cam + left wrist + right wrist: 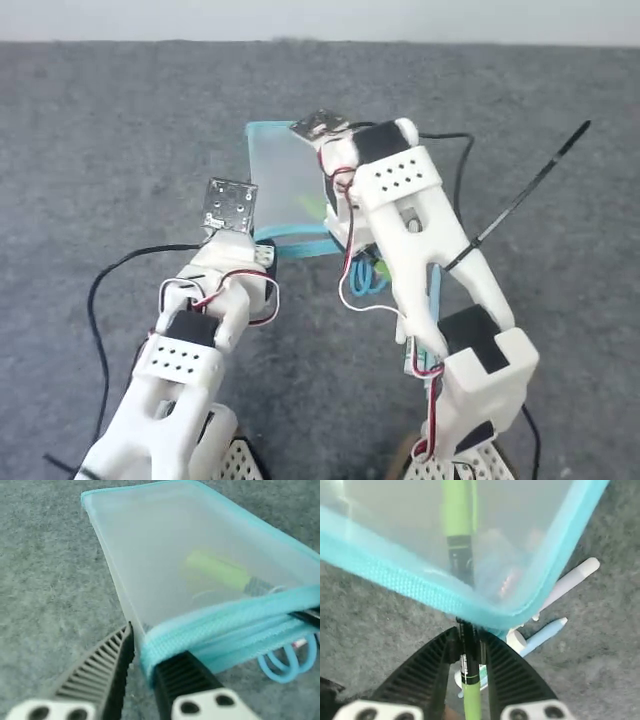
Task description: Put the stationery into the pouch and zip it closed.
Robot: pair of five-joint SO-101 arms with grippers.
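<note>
A translucent pouch point(283, 180) with a teal zip edge lies on the grey carpet, its mouth toward the arms. My left gripper point(143, 652) is shut on the pouch's point(165, 565) near corner, one finger on each side of the zip edge; in the high view the left gripper point(262, 252) sits at the pouch's near-left corner. My right gripper point(470, 647) is shut on a green and black pen point(470, 700). The pen's front half is inside the pouch point(515, 535) and its rear end sticks out of the mouth. The green pen point(220, 572) shows through the pouch wall.
A white pen point(572, 577) and a light blue pen point(544, 631) lie on the carpet beside the pouch's mouth. Blue loops point(285, 662) lie just outside the mouth. The right arm point(420, 230) hangs over the pouch's right side. Grey carpet point(120, 130) spreads all around.
</note>
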